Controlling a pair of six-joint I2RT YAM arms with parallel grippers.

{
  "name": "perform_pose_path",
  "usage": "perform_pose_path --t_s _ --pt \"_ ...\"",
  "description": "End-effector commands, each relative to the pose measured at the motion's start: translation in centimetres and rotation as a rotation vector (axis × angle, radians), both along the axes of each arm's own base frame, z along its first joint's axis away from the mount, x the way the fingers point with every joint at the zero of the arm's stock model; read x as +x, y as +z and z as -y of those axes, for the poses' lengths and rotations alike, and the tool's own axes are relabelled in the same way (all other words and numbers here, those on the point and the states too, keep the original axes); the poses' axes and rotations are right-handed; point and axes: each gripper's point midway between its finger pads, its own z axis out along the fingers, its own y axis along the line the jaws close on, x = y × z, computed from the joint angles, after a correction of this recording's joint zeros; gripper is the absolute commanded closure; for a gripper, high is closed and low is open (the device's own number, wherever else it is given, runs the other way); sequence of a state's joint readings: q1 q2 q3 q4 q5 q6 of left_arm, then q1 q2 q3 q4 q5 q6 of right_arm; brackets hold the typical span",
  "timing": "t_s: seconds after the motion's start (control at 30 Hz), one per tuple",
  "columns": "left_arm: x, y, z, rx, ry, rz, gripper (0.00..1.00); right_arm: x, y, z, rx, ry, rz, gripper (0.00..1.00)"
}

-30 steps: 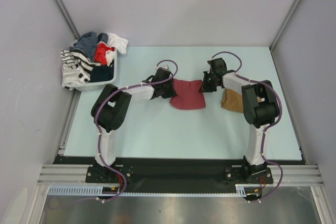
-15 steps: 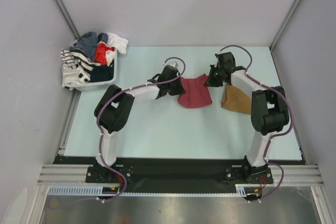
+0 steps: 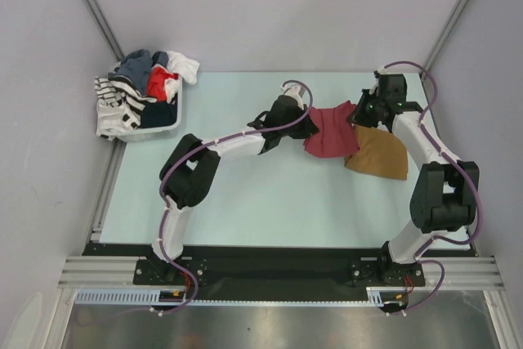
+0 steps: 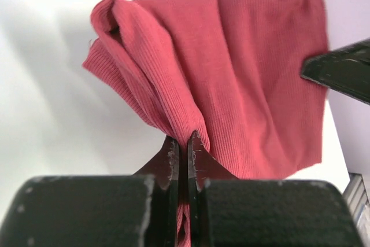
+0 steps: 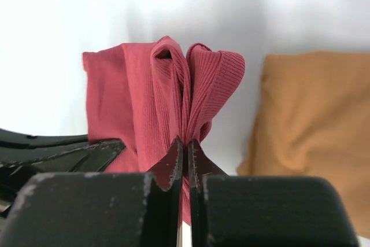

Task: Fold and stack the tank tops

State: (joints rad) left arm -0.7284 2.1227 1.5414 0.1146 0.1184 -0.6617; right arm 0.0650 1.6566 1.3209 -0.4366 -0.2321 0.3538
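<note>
Inside left gripper (image 4: pixel 184 143), right gripper (image 5: pixel 185 146): maroon tank top's (image 4: pixel 243 73) hidden edges.

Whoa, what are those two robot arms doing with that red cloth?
Both arms hold the red top: the left end effector pinches one side, the right end effector the other. It looks folded up small. A tan top lies on the table right beside it, so the red one probably goes on that next. More clothes wait in a basket at the far left.
</note>
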Motion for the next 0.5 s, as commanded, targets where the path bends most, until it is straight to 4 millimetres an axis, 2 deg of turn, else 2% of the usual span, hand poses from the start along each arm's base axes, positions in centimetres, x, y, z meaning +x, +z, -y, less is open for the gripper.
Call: perform_pose_path --t_s 0.0,0.03,0.07,0.1,0.13,0.17,0.2,0.23,0.27,0.3,0.33,0.4,0.43,0.47 --pt "0.0 5.0 3.9 -0.092 -0.094 0.135 1.00 -0.9 1.9 1.7 -0.004 -0.018 0.037 1.00" --pt "0.0 4.6 4.5 -0.088 -0.105 0.133 1.00 -1.1 2.4 2.2 -0.003 -0.028 0.044 1.00" --pt "-0.1 5.8 5.5 -0.107 -0.120 0.153 1.00 -1.2 2.4 3.5 -0.002 -0.061 0.042 1.00" --pt "-0.3 6.1 6.2 -0.115 -0.133 0.157 1.00 -1.3 2.5 4.0 0.001 -0.075 0.044 1.00" --pt "-0.4 5.3 6.9 -0.117 -0.146 0.144 1.00 -1.8 2.0 4.6 0.001 -0.091 0.035 1.00" --pt "-0.4 6.2 7.8 -0.141 -0.157 0.155 1.00 -2.0 1.8 6.0 0.005 -0.128 0.029 1.00" --pt "-0.4 6.5 8.6 -0.168 -0.170 0.159 1.00 -2.2 1.7 6.4 0.024 -0.140 0.026 1.00" --pt "-0.7 5.1 9.4 -0.185 -0.191 0.120 1.00 -2.9 0.8 7.0 0.031 -0.155 0.004 1.00" --pt "-0.6 6.2 10.4 -0.221 -0.203 0.130 1.00 -3.3 1.2 7.5 0.035 -0.173 0.020 1.00" --pt "-0.7 6.3 11.1 -0.243 -0.217 0.128 0.99 -3.5 1.2 8.7 0.025 -0.207 0.028 1.00" --pt "-0.7 5.2 11.8 -0.252 -0.223 0.109 1.00 -3.9 1.1 9.2 0.020 -0.223 0.028 1.00" --pt "-1.5 6.2 13.5 -0.295 -0.250 0.137 1.00 -4.9 1.1 10.9 0.020 -0.266 0.027 1.00" --pt "-1.6 5.3 14.1 -0.287 -0.250 0.134 1.00 -5.2 1.1 11.4 0.020 -0.278 0.027 1.00" --pt "-2.1 6.5 15.2 -0.305 -0.264 0.154 1.00 -5.5 1.3 11.9 0.026 -0.288 0.035 1.00"
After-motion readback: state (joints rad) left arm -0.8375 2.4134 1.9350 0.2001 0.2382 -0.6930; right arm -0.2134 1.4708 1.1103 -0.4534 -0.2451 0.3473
